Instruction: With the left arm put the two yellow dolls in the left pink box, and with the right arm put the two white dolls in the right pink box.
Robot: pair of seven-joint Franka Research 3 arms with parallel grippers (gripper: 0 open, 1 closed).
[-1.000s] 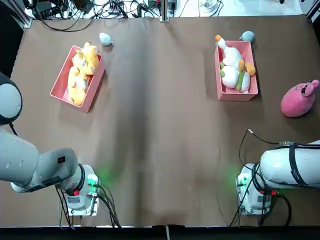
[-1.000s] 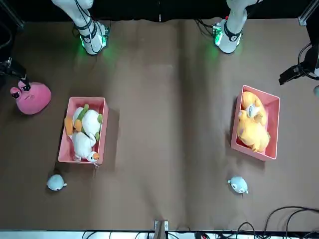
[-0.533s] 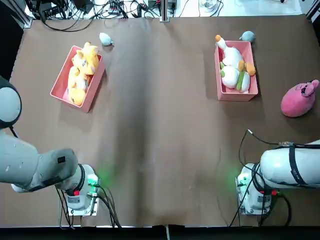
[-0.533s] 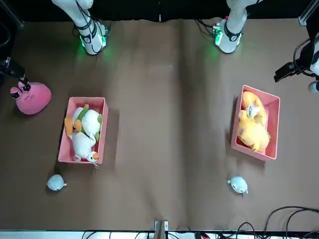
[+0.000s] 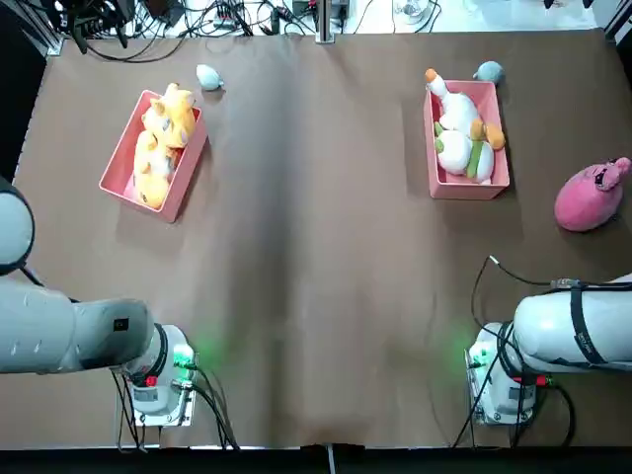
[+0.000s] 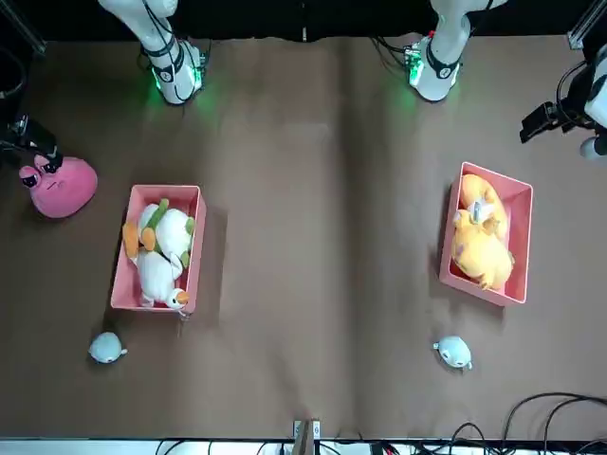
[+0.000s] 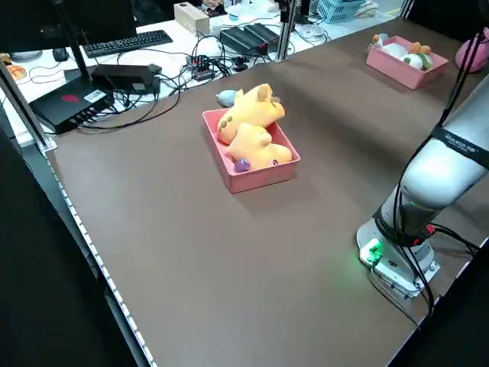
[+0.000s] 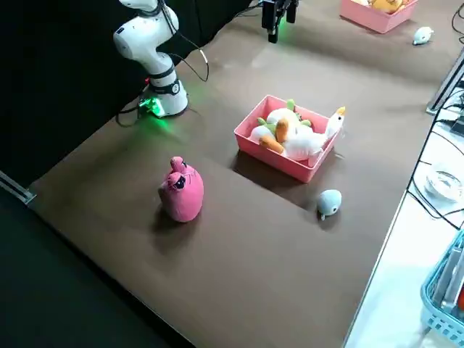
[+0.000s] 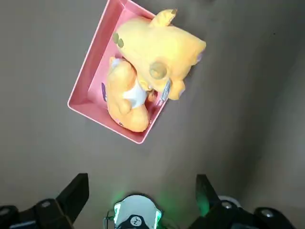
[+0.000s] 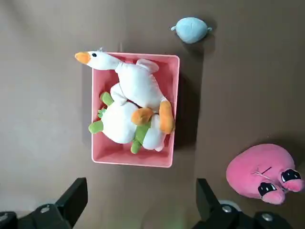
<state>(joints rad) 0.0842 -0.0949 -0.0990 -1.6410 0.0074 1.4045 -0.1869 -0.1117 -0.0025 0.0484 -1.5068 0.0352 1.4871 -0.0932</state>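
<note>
Plump yellow-orange dolls [image 9: 159, 50], cream-bellied, overlapping.

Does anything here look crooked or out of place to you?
Nothing spilled or damaged shows. The left pink box sits askew on the table, and the white goose hangs its head over the rim of the right pink box. Both look harmless.

Brown tabletop [image 5: 326, 247], smooth, softly lit. Black drapes [image 8: 65, 80] alongside. Beyond far edge: white desk [image 7: 168, 53], dark monitor [image 7: 72, 23], keyboard [image 7: 126, 43], tangled cables [image 5: 197, 20].
</note>
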